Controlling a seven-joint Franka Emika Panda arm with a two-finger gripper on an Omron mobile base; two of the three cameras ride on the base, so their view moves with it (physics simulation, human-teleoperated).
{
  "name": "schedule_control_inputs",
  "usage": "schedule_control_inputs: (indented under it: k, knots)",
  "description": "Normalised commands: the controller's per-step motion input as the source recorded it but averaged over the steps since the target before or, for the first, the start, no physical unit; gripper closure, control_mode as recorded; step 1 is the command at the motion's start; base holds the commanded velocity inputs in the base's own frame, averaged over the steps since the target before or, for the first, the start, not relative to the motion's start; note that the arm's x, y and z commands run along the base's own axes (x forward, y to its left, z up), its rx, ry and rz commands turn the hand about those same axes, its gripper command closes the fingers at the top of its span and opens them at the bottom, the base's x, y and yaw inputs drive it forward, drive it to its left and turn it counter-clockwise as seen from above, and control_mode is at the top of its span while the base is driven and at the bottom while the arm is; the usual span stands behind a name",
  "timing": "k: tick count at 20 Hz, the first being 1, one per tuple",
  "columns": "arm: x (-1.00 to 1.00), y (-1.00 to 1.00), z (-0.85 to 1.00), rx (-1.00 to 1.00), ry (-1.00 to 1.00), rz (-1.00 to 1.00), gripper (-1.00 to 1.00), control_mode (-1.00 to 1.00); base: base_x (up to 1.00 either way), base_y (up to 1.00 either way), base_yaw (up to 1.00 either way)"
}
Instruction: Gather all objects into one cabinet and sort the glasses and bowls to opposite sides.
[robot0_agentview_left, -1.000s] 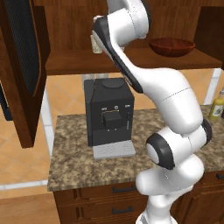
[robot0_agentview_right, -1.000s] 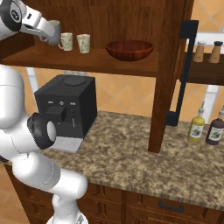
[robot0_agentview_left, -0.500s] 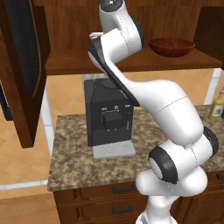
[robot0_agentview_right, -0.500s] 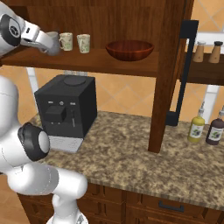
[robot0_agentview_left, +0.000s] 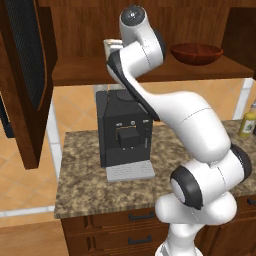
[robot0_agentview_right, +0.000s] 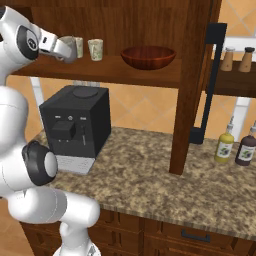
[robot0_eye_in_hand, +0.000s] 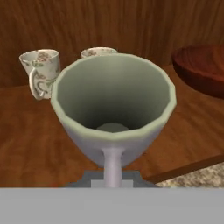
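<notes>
Directly before the pincer (robot0_agentview_right: 69, 54), a grey handled cup (robot0_eye_in_hand: 113, 107) is seen, seemingly pinched; two cream cups (robot0_eye_in_hand: 43, 70) stand beyond.

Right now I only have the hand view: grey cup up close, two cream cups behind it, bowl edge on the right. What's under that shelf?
Observer: A black coffee machine on the granite counter, below the gripper.
Operator: Cabinet door on that side?
Observer: Open. The mesh door is swung out, at the left of the left base view.
Operator: What's past the bowl?
Observer: Beyond the bowl is the cabinet's side wall, then two sauce bottles on the counter.
</notes>
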Motion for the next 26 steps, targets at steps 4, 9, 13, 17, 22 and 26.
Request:
schedule_control_inputs:
  k: [4, 9, 13, 17, 22, 26]
  knots:
    - [0.00, 0.00, -0.46, 0.00, 0.16, 0.00, 1.00, -1.00, 0.00, 0.00, 0.00]
    - [0.15, 0.00, -0.01, 0.00, 0.00, 0.00, 1.00, -1.00, 0.00, 0.00, 0.00]
    - [0.99, -0.03, -0.02, 0.00, 0.00, -0.11, 1.00, -1.00, 0.00, 0.00, 0.00]
    - [0.78, 0.05, 0.00, 0.00, 0.00, -0.12, 1.00, -1.00, 0.00, 0.00, 0.00]
    - [0.00, 0.18, -0.09, 0.00, 0.02, 0.00, 1.00, -1.00, 0.00, 0.00, 0.00]
    - [0.00, 0.07, -0.27, 0.01, 0.08, 0.00, 1.00, -1.00, 0.00, 0.00, 0.00]
